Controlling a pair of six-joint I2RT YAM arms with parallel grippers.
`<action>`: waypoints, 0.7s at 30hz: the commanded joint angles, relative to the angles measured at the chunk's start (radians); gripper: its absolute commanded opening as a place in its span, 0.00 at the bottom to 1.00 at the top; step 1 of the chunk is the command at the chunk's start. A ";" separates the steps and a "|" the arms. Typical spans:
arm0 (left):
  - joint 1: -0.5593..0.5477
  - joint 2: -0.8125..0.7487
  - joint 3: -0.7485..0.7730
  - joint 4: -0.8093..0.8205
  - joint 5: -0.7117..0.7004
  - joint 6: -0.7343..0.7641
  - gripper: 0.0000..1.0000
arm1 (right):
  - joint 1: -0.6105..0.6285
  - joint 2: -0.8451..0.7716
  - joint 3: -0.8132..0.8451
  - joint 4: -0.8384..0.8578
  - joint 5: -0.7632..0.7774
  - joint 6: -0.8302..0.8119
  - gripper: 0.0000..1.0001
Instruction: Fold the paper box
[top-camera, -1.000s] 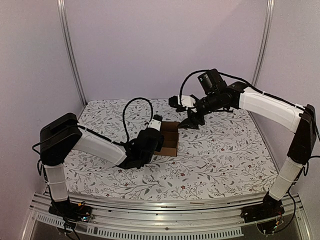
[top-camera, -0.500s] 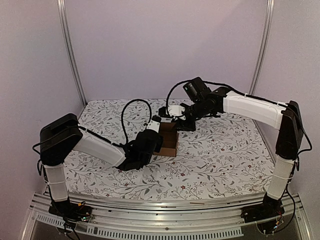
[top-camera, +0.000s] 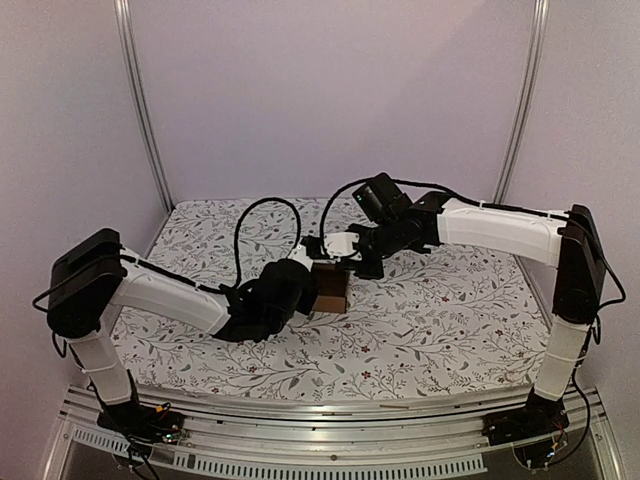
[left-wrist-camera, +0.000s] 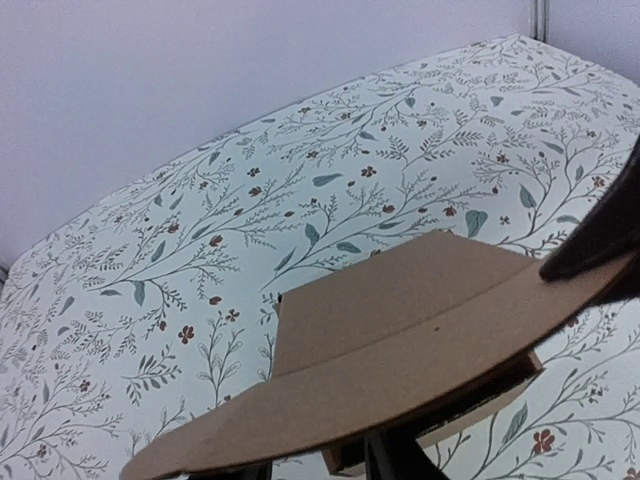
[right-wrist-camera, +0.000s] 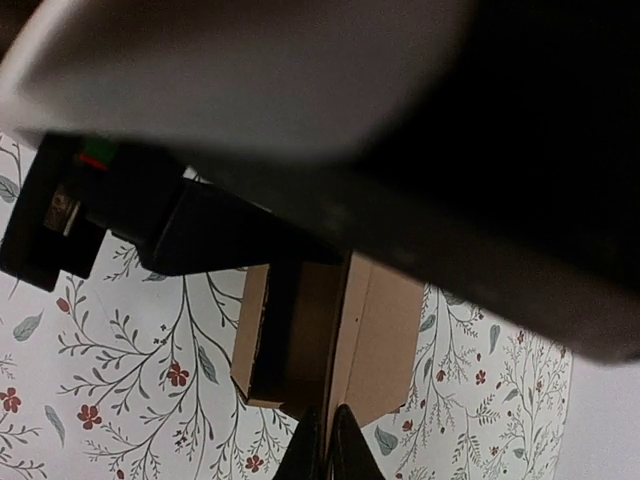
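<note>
The enclosure has plain pale walls (top-camera: 330, 100) and aluminium uprights (top-camera: 138, 110), and a mounting rail (top-camera: 330, 425) runs along the near edge. The table carries a white cloth (top-camera: 450, 320) printed with grey-green sprigs and small red flowers. The left arm (top-camera: 170, 295) and right arm (top-camera: 500, 220) meet at mid-table over the paper box (top-camera: 333, 290) — plain brown cardboard, partly erected, resting on the cloth. The left gripper (top-camera: 300, 292) sits at the box's left side with a wide flap lying over its fingers; it is partly open. The right gripper (right-wrist-camera: 328, 452) is above the box's far side, fingertips (right-wrist-camera: 348, 455) nearly together — a flap's edge pinched between them. A red-and-green mark (right-wrist-camera: 92, 158) on a black part is too blurred to read.
</note>
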 joint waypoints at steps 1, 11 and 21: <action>-0.111 -0.141 -0.069 -0.198 0.027 -0.046 0.33 | 0.042 -0.037 -0.074 0.019 0.066 -0.034 0.04; -0.317 -0.480 -0.259 -0.435 -0.029 -0.269 0.42 | 0.106 -0.009 -0.178 0.042 0.108 -0.040 0.08; -0.292 -0.821 -0.385 -0.385 -0.085 -0.229 0.54 | 0.142 0.022 -0.237 0.038 0.094 -0.013 0.16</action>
